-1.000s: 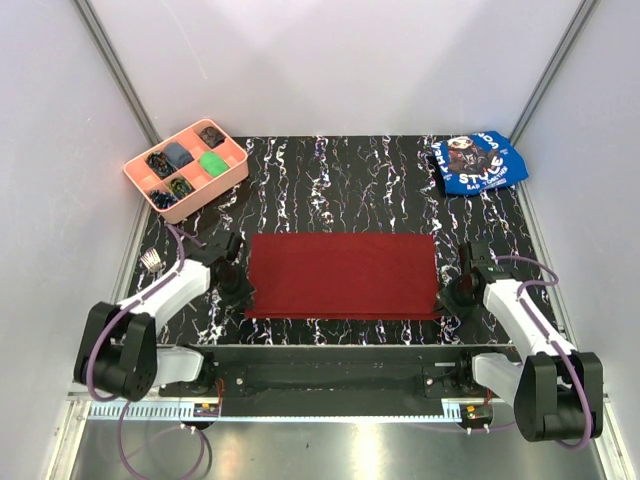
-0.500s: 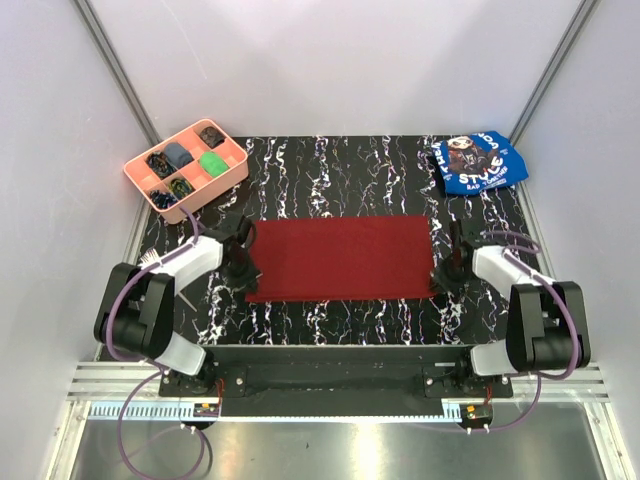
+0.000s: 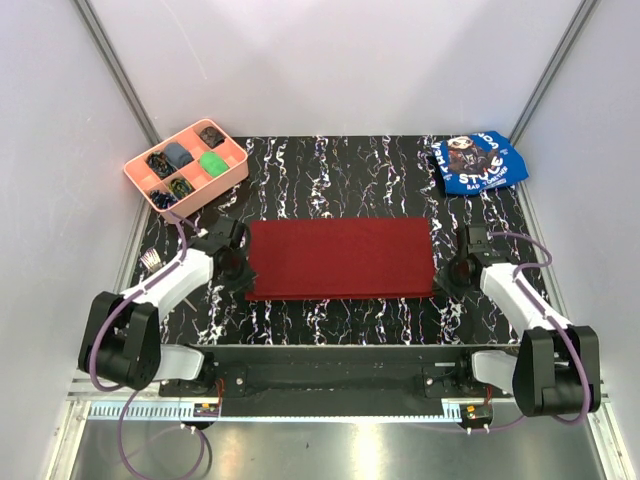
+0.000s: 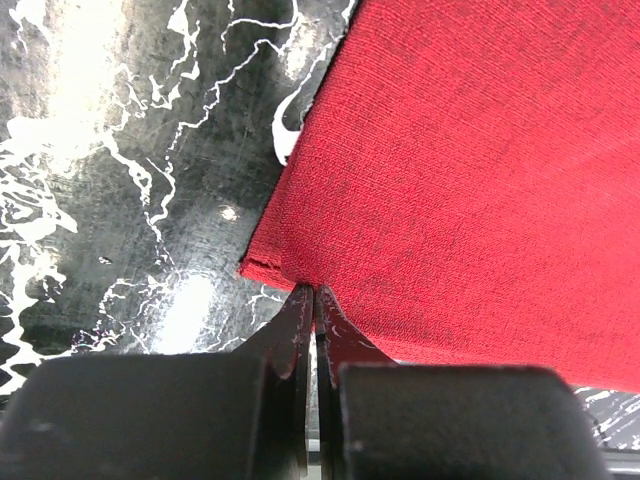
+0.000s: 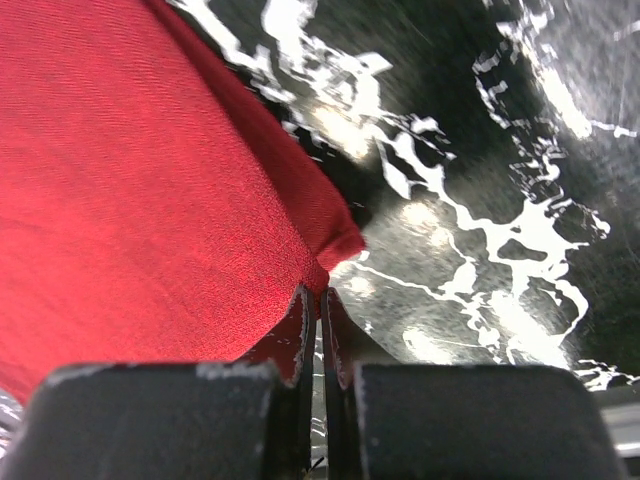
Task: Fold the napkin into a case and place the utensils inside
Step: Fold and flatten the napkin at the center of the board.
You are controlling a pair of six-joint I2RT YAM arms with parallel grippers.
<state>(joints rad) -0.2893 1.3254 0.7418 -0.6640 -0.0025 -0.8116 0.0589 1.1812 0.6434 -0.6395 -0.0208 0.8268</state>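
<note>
The dark red napkin (image 3: pixel 340 258) lies flat as a smooth, layered rectangle in the middle of the worktop (image 3: pixel 340 170). The left fingers (image 4: pixel 293 345) are clamped tight on its near-left corner. The right fingers (image 5: pixel 297 335) are clamped on its near-right corner.

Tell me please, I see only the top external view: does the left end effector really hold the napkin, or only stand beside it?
Observer: In the left wrist view, the left end effector is shut on the napkin, pinching its edge right beside the near-left corner.
Operator: And the right one?
Observer: The right wrist view shows the right end effector shut on the edge next to the near-right corner.
Operator: Does that corner lie flat?
Observer: No, it looks slightly raised, with a dark shadow under it on the table.
</note>
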